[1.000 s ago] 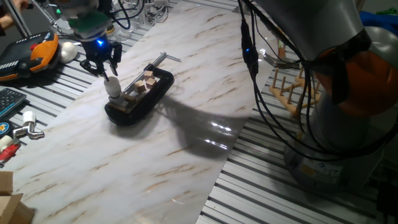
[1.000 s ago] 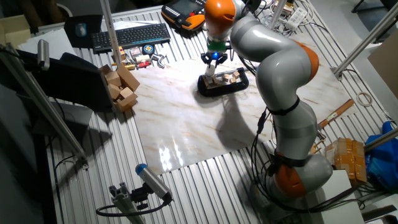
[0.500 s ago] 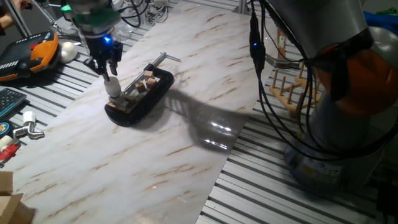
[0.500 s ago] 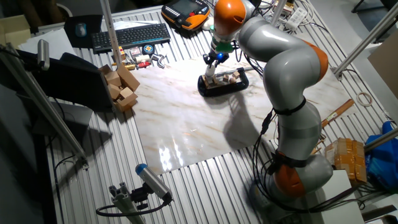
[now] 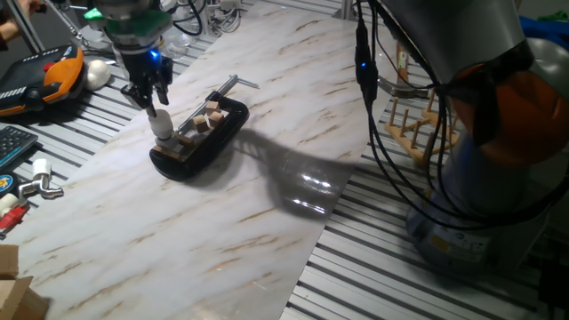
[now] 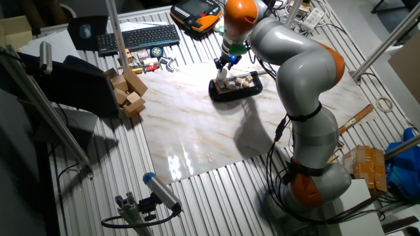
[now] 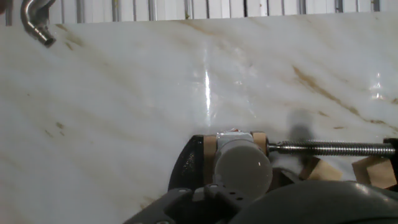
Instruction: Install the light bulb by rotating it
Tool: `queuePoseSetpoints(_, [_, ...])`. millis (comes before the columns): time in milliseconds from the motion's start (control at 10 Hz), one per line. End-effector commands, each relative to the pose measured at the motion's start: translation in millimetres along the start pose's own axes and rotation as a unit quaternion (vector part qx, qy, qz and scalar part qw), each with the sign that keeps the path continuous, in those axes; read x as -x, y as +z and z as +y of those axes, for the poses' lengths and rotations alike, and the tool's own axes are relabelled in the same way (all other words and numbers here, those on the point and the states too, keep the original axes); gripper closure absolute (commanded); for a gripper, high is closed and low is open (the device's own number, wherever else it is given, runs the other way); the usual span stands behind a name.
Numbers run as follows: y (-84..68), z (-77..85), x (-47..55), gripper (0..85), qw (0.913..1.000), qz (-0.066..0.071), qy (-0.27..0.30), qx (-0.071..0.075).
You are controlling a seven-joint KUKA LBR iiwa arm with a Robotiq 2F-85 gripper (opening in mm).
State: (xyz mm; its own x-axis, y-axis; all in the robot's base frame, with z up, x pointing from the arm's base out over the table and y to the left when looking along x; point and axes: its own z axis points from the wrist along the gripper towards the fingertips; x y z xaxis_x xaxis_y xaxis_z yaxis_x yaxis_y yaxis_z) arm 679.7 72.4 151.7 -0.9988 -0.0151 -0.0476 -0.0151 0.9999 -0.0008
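Note:
The light bulb (image 5: 163,125), a small frosted white globe, stands upright at the left end of a black clamp fixture (image 5: 213,147) on the marble board. My gripper (image 5: 153,105) reaches down from above, with a finger on each side of the bulb's top, opening around it. In the other fixed view the bulb (image 6: 222,76) sits under the gripper (image 6: 224,66) at the fixture's (image 6: 237,92) near end. In the hand view the bulb (image 7: 244,167) is at the bottom centre, seated between wooden jaws, its base hidden. Small wooden blocks (image 5: 206,120) lie in the fixture.
A threaded rod (image 7: 329,148) runs right from the bulb. A metal handle (image 5: 233,83) sticks out behind the fixture. A white egg-shaped ball (image 5: 96,73) and an orange pendant (image 5: 53,76) lie off the board's left. A wooden rack (image 5: 416,133) stands right. Loose blocks (image 6: 128,92) sit beside the board.
My gripper has turned about its own axis over the bulb; the arm's elbow and shadow swung right. The bulb and fixture have stayed in place.

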Motion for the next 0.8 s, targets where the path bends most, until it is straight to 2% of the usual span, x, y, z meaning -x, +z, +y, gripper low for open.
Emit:
queuePoseSetpoints(0, [-0.3,0.0,-0.3,34.0,1.0,-0.003,-0.001,-0.002])
queuePoseSetpoints(200, [1.4,-0.2,-0.9,34.0,0.9997,-0.004,-0.022,-0.008])
queuePoseSetpoints(400, [2.5,-0.1,-1.7,34.0,0.9992,-0.017,-0.036,-0.01])
queuePoseSetpoints(500, [3.2,0.0,-1.9,17.0,0.9991,-0.021,-0.036,-0.008])
queuePoseSetpoints(700, [5.7,0.6,-2.0,17.0,0.9993,-0.024,-0.03,-0.005])
